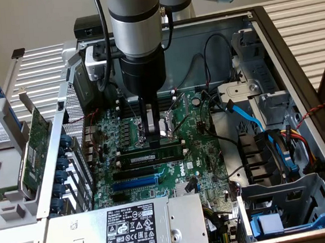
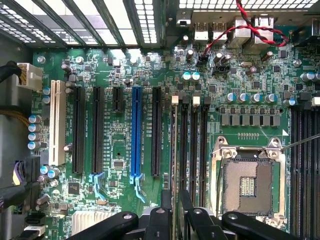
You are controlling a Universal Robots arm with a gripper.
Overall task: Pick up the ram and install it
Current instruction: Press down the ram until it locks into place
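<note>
I hold my gripper (image 1: pixel 152 134) narrowly parted just above the ram (image 1: pixel 151 156), which lies along a slot (image 1: pixel 134 173) directly beneath my jaws, so I judge a square, centred, even push best to seat it.

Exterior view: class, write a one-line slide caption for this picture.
Robot arm's tool poised low over the motherboard in an open computer case, just above the ram lying in its slot.
</note>
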